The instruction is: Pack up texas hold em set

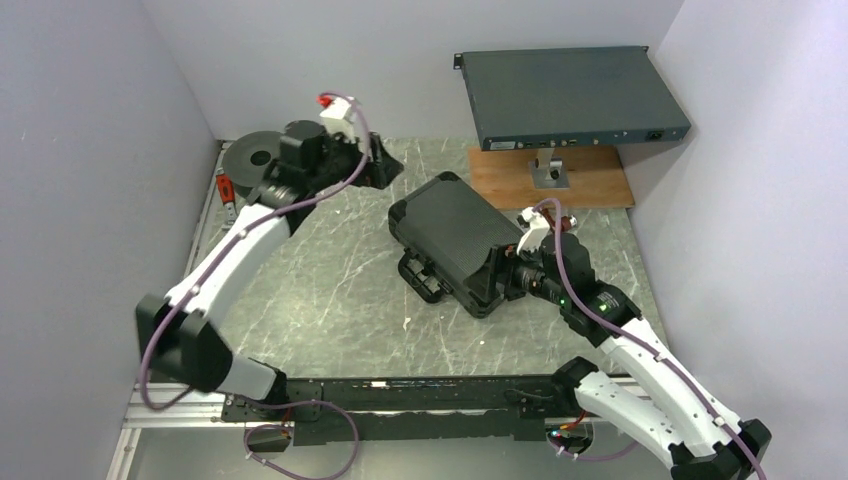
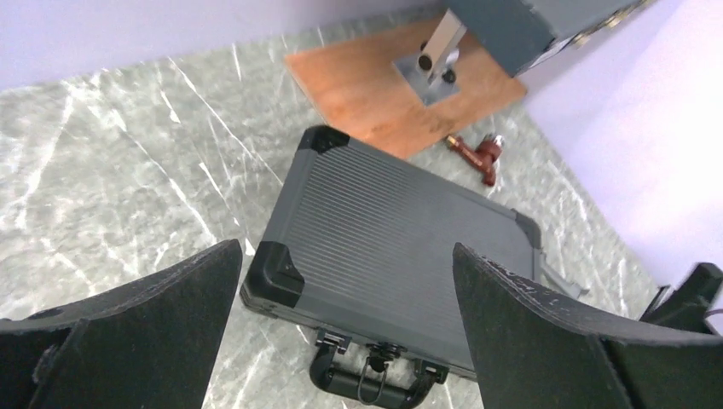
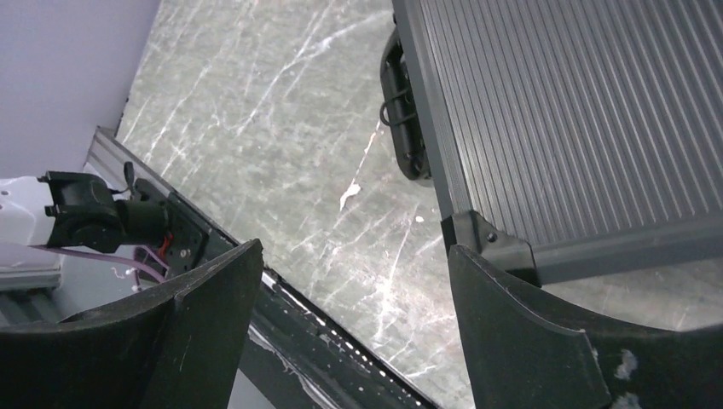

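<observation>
1 black briefcase [image 1: 455, 235], closed, lying flat mid-surface [image 1: 320, 300]. In the top view its long axis runs diag, far-left to near-right. 1 handle [image 2: 375, 388] on the long side, facing near-left twd the left arm's base.

Left gripper [image 2: 345, 247]: up at the back-left, well apart from the case, fingers spread wide w/ nothing btwn them.

Right gripper [image 3: 354, 247]: at the case's near-right corner, also wide apart and holding nothing. The corner sits just beside one finger; can't tell if they touch.

Others: 1 grey rack box [image 1: 570, 95] on a stand over 1 brown board [image 1: 600, 180], 1 dark spool [image 1: 250, 155] at the back-left, 1 small red tool [image 2: 479, 153] near the board.
</observation>
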Robot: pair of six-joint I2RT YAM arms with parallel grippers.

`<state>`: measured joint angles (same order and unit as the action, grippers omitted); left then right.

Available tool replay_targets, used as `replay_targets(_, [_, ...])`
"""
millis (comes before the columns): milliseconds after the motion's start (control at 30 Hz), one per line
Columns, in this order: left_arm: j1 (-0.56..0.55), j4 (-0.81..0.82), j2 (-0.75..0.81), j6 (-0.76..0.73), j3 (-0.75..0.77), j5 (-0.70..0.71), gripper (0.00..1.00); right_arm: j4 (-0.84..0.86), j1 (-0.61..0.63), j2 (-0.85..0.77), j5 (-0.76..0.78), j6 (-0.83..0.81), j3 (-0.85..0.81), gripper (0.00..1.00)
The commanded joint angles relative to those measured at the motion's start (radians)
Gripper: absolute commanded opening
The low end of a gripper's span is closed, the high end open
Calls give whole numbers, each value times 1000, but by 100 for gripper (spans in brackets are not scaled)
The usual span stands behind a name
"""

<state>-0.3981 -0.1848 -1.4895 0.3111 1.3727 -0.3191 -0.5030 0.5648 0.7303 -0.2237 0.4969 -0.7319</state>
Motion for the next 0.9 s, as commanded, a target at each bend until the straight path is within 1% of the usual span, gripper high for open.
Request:
replay_targets(0, [98, 113, 158, 136, -159, -37, 100, 81, 5, 36, -12, -43, -83, 81])
replay_targets(67, [152, 123, 193, 166, -195, -98, 100, 97, 5, 64, -2, -54, -106, 79])
replay_targets(133, [157, 75, 212, 139, -207, -89, 100, 120, 5, 94, 1, -59, -118, 76])
replay_targets(167, [157, 54, 219, 127, -217, -89, 98, 136, 6, 112, 2, -60, -122, 74])
replay_targets(200, [157, 41, 225, 120, -231, -97, 95, 152, 6, 128, 6, -58, -124, 72])
replay_targets(300, [155, 42, 249, 113, -303, -162, 79, 203, 6, 174, 10, -55, -136, 66])
replay_targets(367, [150, 62, 272, 126, -371, -183, 74, 252, 5, 206, 9, -55, -137, 62])
replay_targets(567, [91, 141, 343, 123, -572, -176, 68, 344, 5, 338, -6, -60, -162, 48])
replay_targets(600, [83, 153, 346, 125, -593, -178, 66, 358, 6, 359, -9, -60, -167, 47])
replay_targets(667, [61, 192, 345, 137, -645, -182, 61, 382, 6, 400, -13, -62, -177, 43])
replay_targets(767, [24, 271, 326, 169, -703, -192, 56, 421, 6, 445, -12, -68, -182, 34])
replay_targets(867, [-12, 313, 283, 188, -730, -198, 51, 460, 6, 488, -18, -68, -180, 25])
